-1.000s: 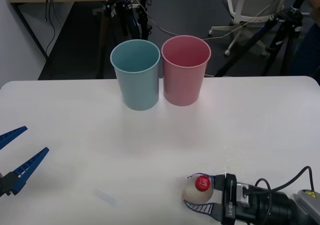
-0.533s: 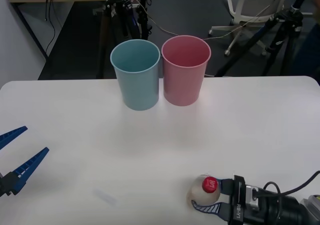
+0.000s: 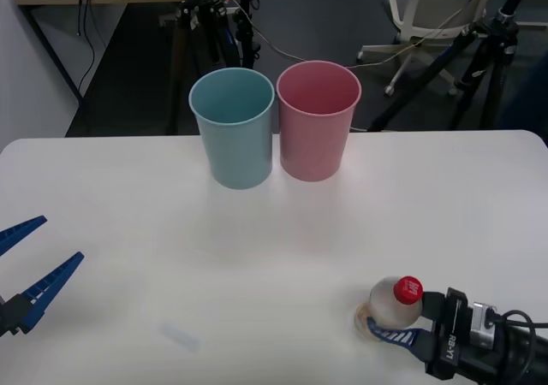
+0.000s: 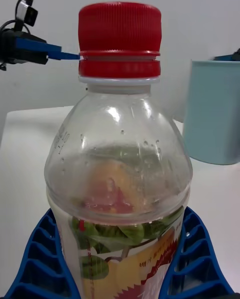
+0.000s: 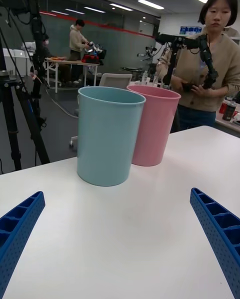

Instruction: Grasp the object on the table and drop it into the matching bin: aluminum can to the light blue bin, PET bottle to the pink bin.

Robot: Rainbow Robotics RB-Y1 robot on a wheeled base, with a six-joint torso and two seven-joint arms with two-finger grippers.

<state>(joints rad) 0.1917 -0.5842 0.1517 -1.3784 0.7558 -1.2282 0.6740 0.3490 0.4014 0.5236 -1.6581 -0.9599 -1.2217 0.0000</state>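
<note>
Bottle: my PET bottle (image 3: 396, 306) sits at the near right of the table (image 3: 128, 205), red cap up and tipped a little, label low on its body; in the right wrist view (image 4: 119, 179) it stands between my two blue fingers

Right gripper: I have the right gripper (image 3: 390, 327) clamped on the bottle's lower body, a ribbed finger (image 4: 42, 259) pressed to each side; whether the base is touching the table I cannot tell

Axis: the bottle's long axis runs close to upright, so I judge it should go into a bin base first

Way to go: the pink bin (image 3: 318, 120) lies forward and to the left of the bottle, well apart, across bare tabletop

Bins: the blue bin (image 3: 233, 127) stands just beside the pink one, on its left; both are upright and open

Nearer arm: the right one, which has the bottle already; pink is also the bin on its side

Left gripper: I see the left gripper (image 3: 24, 274) parked at the near left edge, fingers spread, gripping nothing

Next, as I judge it: lift above rim height, carry forward-left, let go over pink
</note>
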